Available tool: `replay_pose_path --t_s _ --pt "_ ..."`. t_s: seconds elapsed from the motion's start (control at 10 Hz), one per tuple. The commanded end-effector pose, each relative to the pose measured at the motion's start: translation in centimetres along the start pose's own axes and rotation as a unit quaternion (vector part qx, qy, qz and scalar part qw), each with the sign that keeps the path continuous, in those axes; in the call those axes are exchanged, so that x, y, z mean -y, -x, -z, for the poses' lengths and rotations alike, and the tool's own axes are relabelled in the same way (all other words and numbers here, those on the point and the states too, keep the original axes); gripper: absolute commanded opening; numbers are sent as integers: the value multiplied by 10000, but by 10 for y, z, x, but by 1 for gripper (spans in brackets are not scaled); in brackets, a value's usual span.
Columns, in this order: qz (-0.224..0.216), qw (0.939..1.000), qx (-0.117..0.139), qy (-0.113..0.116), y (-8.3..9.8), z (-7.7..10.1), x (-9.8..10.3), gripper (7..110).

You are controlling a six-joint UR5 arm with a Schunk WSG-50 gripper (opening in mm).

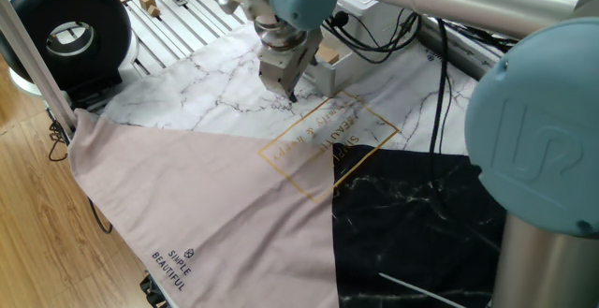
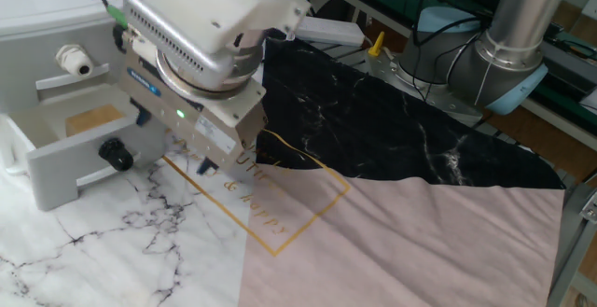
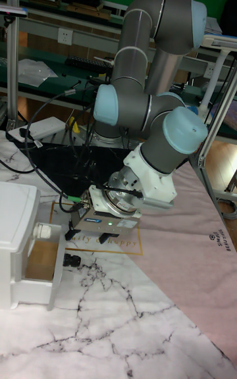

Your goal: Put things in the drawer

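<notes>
While the drawer stands pulled out of the white cabinet, its long axis runs from the cabinet toward the black round knob on its front panel, which faces out over the marble-patterned cloth. Inside it lies the tan-brown cube, flat on the drawer floor; only its top face shows, and in one fixed view it appears as a small tan patch just behind the arm's wrist.

Just beside the drawer front, the gripper points down at the cloth, its dark fingertips well above the gold-printed rectangle. They look set well apart with nothing between them, but the views are too small and blurred to tell for certain how the jaws stand. The gripper's white housing with a green light partly hides the drawer's right side in the other fixed view.

Around the scene, a pink cloth printed "SIMPLE BEAUTIFUL" and a black marbled cloth cover the rest of the table. A white fitting sticks out of the cabinet above the drawer, and black cables trail behind the arm.
</notes>
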State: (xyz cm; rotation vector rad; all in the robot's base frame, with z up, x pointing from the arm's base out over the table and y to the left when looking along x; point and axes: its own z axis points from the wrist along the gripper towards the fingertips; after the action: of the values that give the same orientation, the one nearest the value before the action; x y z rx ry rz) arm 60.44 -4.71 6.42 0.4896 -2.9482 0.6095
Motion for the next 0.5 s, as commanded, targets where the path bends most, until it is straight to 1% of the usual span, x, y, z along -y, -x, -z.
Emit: replay_pose_path --t_s 0.0,0.1,0.2,0.3,0.4 --pt "-207 9995 -222 14 -1 2 -10 66" --pt "-255 9994 -199 134 4 -2 -19 66" --pt "-340 9984 -126 422 10 -4 -34 66" --pt "-392 9968 -155 677 9 -3 -47 66" --pt "-328 9981 -176 494 7 -9 -37 66"
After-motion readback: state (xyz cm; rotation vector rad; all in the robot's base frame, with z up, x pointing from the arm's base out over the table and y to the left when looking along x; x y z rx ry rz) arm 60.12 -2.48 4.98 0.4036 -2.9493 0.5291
